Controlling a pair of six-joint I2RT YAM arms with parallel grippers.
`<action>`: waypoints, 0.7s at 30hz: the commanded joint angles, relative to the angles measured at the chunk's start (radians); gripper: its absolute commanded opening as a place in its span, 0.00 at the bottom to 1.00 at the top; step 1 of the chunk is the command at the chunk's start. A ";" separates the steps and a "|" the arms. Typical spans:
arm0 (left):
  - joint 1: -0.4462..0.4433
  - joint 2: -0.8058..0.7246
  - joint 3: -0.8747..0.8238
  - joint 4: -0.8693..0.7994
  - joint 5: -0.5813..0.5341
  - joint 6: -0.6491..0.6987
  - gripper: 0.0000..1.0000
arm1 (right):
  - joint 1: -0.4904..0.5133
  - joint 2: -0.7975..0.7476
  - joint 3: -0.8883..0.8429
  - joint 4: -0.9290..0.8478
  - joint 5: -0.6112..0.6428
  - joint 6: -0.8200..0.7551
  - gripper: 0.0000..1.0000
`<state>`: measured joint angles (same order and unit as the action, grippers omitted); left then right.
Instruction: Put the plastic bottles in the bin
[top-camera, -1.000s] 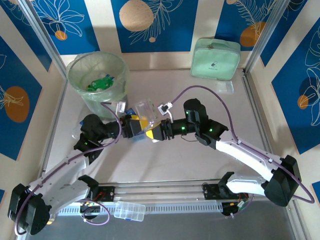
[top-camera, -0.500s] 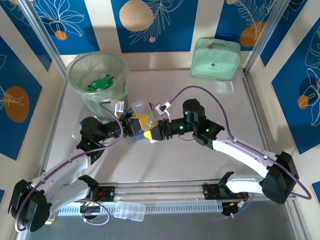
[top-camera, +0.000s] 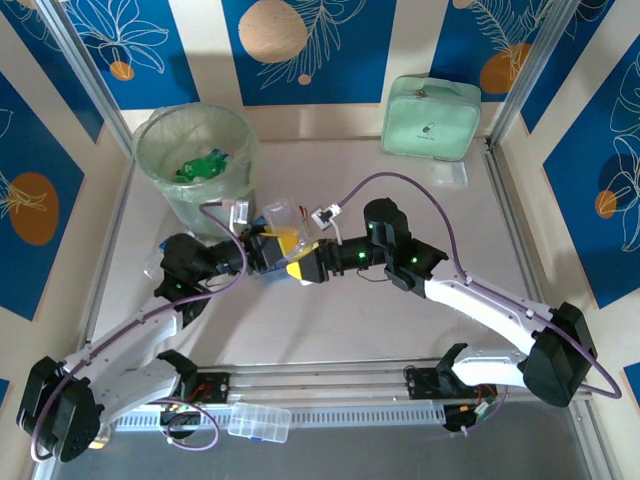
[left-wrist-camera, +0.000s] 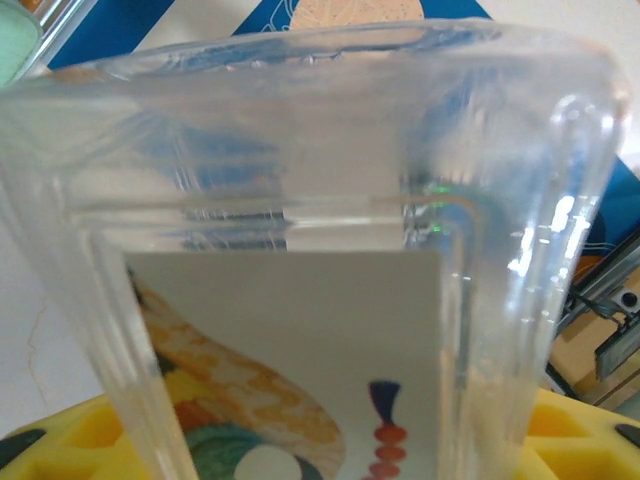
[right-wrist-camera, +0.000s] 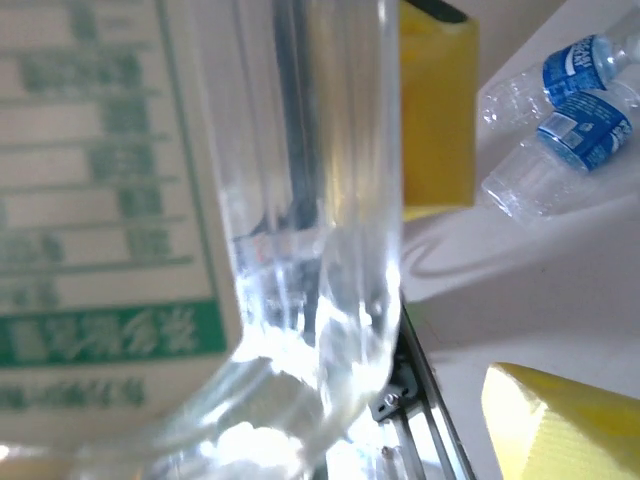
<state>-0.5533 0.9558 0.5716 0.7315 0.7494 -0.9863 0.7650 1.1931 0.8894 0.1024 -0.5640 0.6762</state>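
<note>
The desk (top-camera: 400, 330) carries the work. The large round translucent grey-green bin (top-camera: 140, 150), lined with a clear bag, stands at its far left corner and already holds several crushed green bottles (top-camera: 200, 165). A mint-green zip pouch (top-camera: 430, 118) lies at the far right and is not part of the job.

Both arms meet at mid-desk, just in front of the bin. Note the change over the last second: the left hand (top-camera: 275, 246), previously wide, has closed in. The right hand (top-camera: 303, 268), previously clamped, has let its jaws out. You are at the hand-over.

Check the left hand first. In its wrist view the yellow pads (left-wrist-camera: 575, 435) sit either side of the clear square-sided plastic bottle (top-camera: 285, 218), partly closed and, by the look of it, gripping its walls. The bottle rides above the two hands.

The right hand stands open and holds nothing. One yellow pad (right-wrist-camera: 435, 110) is just beside the bottle wall, the other well clear of it.

Judged from this, the bottle now belongs to the left arm, the one nearer the bin. Draw the right arm back before you swing left, because a snag could pull the bottle loose.

Two clear bottles with blue labels (right-wrist-camera: 565, 100) lie on the desk, not yet collected.
</note>
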 joint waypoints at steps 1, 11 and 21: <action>-0.005 -0.067 0.054 -0.132 -0.024 0.108 0.35 | -0.007 -0.052 -0.009 -0.078 0.032 -0.054 0.85; 0.015 -0.106 0.205 -0.531 -0.182 0.343 0.12 | -0.037 -0.139 -0.035 -0.181 0.158 -0.102 0.99; 0.176 0.046 0.491 -0.731 -0.245 0.414 0.00 | -0.155 -0.249 -0.058 -0.285 0.305 -0.119 0.99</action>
<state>-0.4328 0.9596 0.9653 0.0647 0.5484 -0.6098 0.6380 0.9733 0.8494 -0.1291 -0.3161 0.5755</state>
